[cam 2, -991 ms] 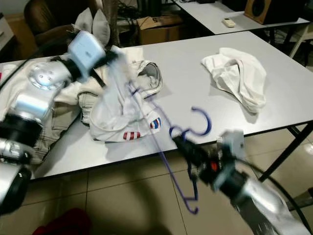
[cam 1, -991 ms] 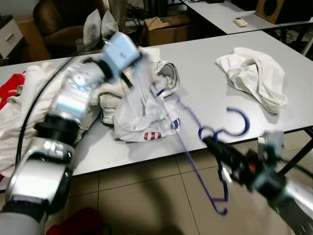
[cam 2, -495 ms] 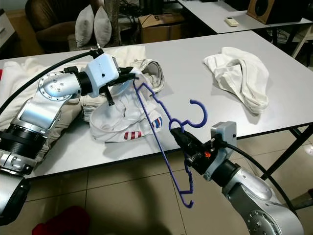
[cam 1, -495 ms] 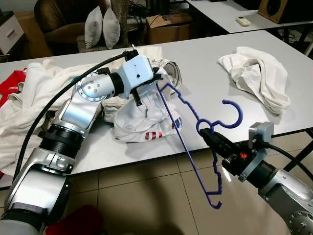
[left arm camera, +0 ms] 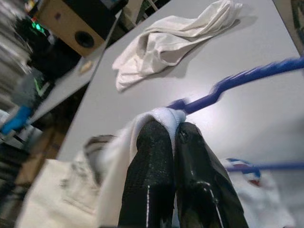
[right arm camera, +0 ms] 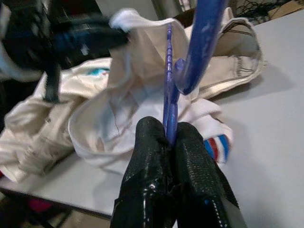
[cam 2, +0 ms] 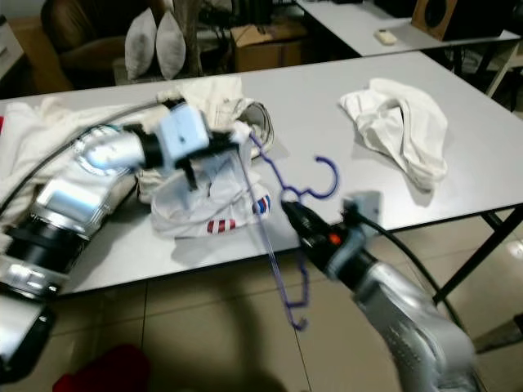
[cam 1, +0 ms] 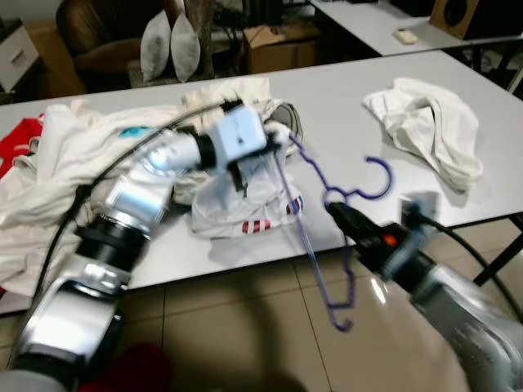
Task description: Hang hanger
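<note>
A blue plastic hanger (cam 1: 327, 212) hangs tilted over the table's front edge, hook toward the table. My right gripper (cam 1: 335, 212) is shut on the blue hanger's neck, just below the hook (right arm camera: 167, 128). My left gripper (cam 1: 274, 147) is shut on the white garment (cam 1: 245, 196), pinching an edge of the cloth (left arm camera: 156, 118) and lifting it off the table beside the hanger's upper arm (left arm camera: 247, 78). The garment has red, white and blue stripes near its hem.
The grey table (cam 1: 343, 114) carries a pile of white and beige clothes (cam 1: 73, 163) on the left and a crumpled white garment (cam 1: 429, 126) on the right. A red cloth (cam 1: 20, 139) lies at the far left. Beyond stand a chair with cushions (cam 1: 167, 45) and another table.
The right gripper has carried the hanger left toward the garment. The left gripper has shifted a little right with the cloth. The picture is now blurred.
</note>
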Robot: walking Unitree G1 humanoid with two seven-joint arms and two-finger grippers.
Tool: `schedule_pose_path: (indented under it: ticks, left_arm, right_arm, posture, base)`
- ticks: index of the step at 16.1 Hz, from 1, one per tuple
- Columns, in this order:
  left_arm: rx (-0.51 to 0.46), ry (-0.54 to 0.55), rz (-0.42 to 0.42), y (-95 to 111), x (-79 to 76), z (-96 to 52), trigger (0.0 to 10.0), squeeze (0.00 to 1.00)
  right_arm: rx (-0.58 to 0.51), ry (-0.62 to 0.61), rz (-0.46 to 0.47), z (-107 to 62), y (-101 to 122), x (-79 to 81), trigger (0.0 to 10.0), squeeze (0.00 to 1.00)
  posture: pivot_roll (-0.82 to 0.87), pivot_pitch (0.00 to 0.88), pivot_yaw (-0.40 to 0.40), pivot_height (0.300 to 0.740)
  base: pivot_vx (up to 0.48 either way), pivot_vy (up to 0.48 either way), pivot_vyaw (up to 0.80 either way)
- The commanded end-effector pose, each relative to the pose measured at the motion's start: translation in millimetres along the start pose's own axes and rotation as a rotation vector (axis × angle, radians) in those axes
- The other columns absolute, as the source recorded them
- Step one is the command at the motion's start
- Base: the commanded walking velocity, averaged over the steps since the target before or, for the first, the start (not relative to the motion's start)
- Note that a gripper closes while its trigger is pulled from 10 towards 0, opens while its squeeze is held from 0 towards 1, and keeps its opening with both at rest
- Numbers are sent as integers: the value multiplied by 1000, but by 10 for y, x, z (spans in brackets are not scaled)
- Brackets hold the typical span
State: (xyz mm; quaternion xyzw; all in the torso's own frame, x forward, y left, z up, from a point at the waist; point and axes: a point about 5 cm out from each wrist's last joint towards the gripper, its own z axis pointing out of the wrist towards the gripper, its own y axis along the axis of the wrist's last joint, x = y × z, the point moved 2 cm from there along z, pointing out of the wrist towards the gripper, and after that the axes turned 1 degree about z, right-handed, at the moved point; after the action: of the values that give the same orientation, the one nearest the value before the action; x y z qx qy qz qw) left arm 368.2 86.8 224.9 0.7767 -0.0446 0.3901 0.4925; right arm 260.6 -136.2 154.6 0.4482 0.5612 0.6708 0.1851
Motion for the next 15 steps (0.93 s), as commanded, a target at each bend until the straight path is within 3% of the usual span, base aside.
schedule_pose_path:
  ticks: [1,4,6,9,10,12,13,15]
  left_arm:
    - [77,53,-5,-161,73,-64,10000,1000]
    - [114,56,-12,-240,95,-191,10000,1000]
    - [103,-35,-31,-303,-64,-341,10000,1000]
    - [100,-156,-103,-383,-313,-492,10000,992]
    - [105,-136,-133,-397,-325,-516,10000,0]
    - [156,-53,-156,-483,-256,-612,10000,0]
    - [231,23,-152,-592,-185,-775,10000,0]
    - [294,43,-118,-677,-218,-881,10000,0]
  right_arm:
    - [0,-9,-1,41,-11,-16,10000,0]
    - [-20,-28,33,94,-3,-48,10000,0]
    - [-17,-71,36,156,-21,-114,10000,0]
    - [-23,-61,45,215,-21,-91,10000,0]
    - [-25,-57,49,238,-22,-82,10000,0]
    - [-27,-53,49,257,-27,-61,10000,0]
    - [-31,-49,53,266,-28,-52,10000,0]
    - [-28,-46,55,274,-46,-43,10000,0]
  posture:
    - [-191,0,68,740]
    - [-176,0,60,740]
    - [-172,0,59,740]
    - [-160,0,67,740]
    - [-160,0,67,740]
    - [-158,0,77,740]
    - [-149,0,77,740]
    - [-147,0,78,740]
  base:
    - [0,0,0]
    - [0,0,0]
    - [0,0,0]
    - [0,0,0]
    - [0,0,0]
    - [0,0,0]
    - [0,0,0]
    - [0,0,0]
